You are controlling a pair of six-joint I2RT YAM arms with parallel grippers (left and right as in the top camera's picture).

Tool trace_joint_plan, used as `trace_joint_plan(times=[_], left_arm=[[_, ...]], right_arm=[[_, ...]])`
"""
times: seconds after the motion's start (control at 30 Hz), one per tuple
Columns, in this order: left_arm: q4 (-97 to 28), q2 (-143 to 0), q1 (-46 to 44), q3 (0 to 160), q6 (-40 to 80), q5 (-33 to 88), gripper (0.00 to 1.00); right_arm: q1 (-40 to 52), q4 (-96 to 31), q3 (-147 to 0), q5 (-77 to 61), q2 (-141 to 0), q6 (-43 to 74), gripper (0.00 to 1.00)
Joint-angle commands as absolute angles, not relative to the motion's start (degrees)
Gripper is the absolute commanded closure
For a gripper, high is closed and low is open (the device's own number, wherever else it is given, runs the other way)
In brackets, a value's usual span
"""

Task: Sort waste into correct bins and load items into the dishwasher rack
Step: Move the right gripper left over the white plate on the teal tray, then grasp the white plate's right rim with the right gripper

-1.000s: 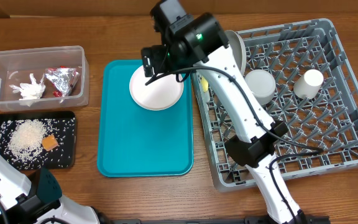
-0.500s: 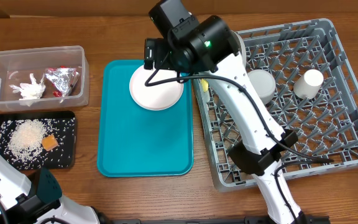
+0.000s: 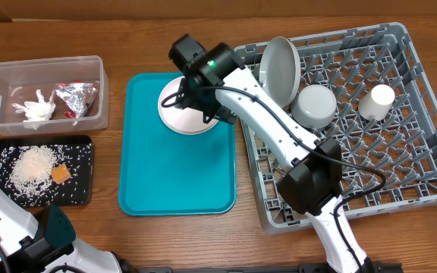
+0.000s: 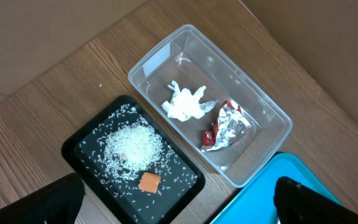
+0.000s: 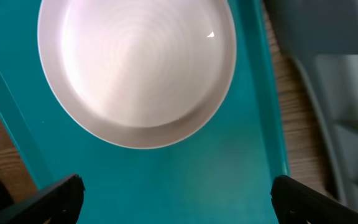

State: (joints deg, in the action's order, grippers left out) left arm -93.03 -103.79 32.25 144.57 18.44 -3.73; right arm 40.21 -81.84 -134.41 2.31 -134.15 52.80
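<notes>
The pinkish-white plate (image 3: 190,115) (image 5: 138,68) lies at the top of the flat teal tray (image 3: 177,174) (image 5: 166,174). My right gripper (image 3: 190,102) (image 5: 179,202) hovers open just above it, with nothing between the fingers. In the dishwasher rack (image 3: 400,144) stand the grey-white plate (image 3: 279,70) on edge, the white bowl (image 3: 315,105) and the white cup (image 3: 378,101). The clear tub (image 3: 44,76) (image 4: 191,62) holds the napkin (image 4: 188,104), foil wrapper (image 4: 232,121) and red sachet (image 4: 209,140). The black tray (image 3: 82,152) (image 4: 67,149) holds rice (image 4: 132,146) and the orange cube (image 4: 149,182). My left gripper (image 4: 179,205) hangs open high above both bins.
The rack fills the right half of the wooden table, its left rim close beside the teal tray (image 4: 266,193). The right arm reaches from the front edge across the rack's left side. The tub and black tray sit one behind the other at the far left.
The right arm has swung left and down over the pinkish-white plate, uncovering the grey-white plate in the rack. The left arm has not moved.
</notes>
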Motion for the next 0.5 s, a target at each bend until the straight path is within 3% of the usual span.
trace_joint_plan(times=[0.0, 0.47], left_arm=[[-92.9, -104.4, 32.2, 144.4, 18.2, -4.4, 0.0], [-92.9, -104.4, 32.2, 144.4, 18.2, -4.4, 0.0]], right_arm=[[40.5, -79.4, -130.8, 0.8, -132.9, 57.2, 0.01], [41.5, -67.3, -117.3, 0.7, -132.9, 62.2, 0.08]])
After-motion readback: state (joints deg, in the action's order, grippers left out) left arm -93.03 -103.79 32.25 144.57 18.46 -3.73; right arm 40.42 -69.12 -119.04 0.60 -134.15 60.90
